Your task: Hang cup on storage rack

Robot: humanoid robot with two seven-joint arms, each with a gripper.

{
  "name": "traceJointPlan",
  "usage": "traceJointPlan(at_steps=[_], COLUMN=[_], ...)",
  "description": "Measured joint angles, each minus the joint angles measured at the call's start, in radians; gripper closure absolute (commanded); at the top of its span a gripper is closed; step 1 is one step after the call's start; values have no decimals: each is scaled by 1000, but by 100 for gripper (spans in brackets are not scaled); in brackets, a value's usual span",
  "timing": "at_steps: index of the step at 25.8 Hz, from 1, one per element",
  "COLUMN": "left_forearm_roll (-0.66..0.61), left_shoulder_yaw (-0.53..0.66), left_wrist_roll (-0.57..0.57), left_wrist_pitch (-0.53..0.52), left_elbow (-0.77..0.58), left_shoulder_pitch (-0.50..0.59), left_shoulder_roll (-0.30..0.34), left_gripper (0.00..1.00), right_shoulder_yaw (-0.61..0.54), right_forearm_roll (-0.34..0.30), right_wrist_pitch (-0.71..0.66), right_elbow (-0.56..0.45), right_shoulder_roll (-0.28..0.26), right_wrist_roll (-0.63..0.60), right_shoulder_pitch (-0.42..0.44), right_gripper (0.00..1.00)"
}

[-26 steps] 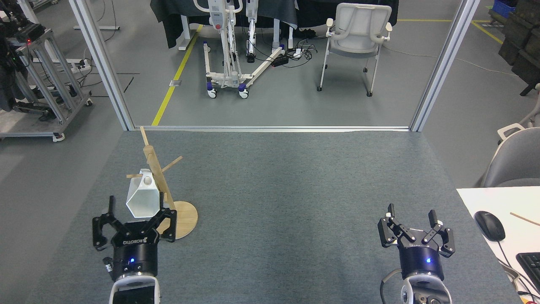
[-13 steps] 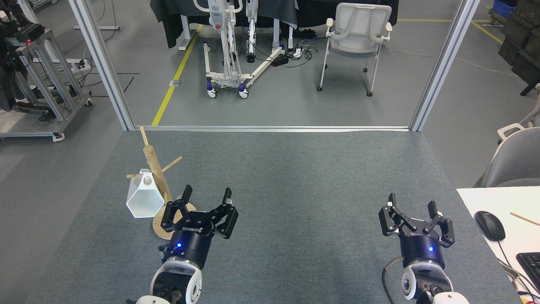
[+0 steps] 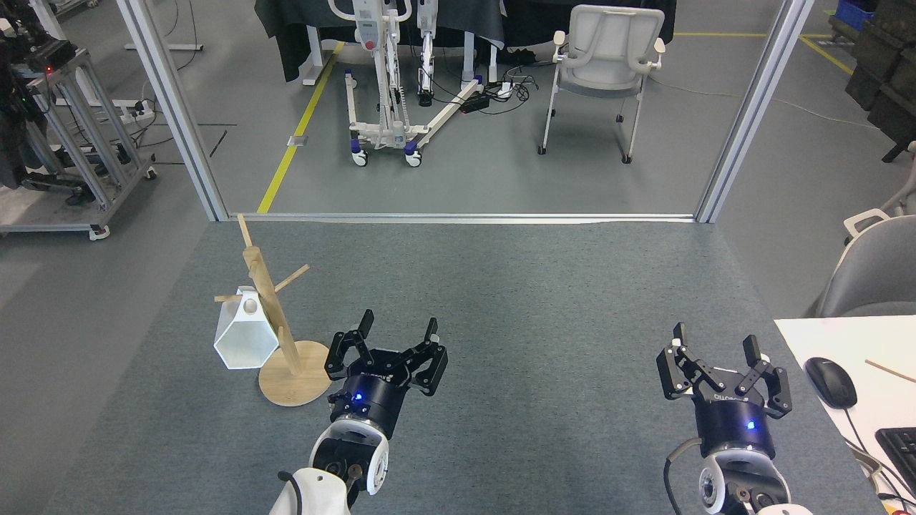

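The cup [image 3: 245, 335] hangs on the rack [image 3: 275, 315] near the tabletop's left edge, seemingly by its tab alone, so a knock from the empty, spread left hand [image 3: 396, 336] could unhook it.

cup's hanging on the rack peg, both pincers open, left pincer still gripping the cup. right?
Not quite. The head view shows the left pincer open and empty, well clear to the right of the cup, not gripping it. The rest holds: the cup hangs from a peg of the storage rack, and the right pincer is open too.
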Motion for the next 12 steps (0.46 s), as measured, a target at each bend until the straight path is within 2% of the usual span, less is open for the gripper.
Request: traceJointPlan(at_steps=[12], left_forearm_roll=[5], left_shoulder_yaw=[-1], left_wrist_roll=[8], left_wrist_pitch=[9], left_elbow=[2], left_shoulder_pitch=[1], left_shoulder_roll=[8], left_gripper=[1], right_shoulder_yaw=[-32], right_forearm_roll=[-10], right_wrist_pitch=[4], right_elbow=[22], right_shoulder_roll=[-2], right_wrist_roll=[10], right_shoulder_pitch=[7], right_gripper=[0])
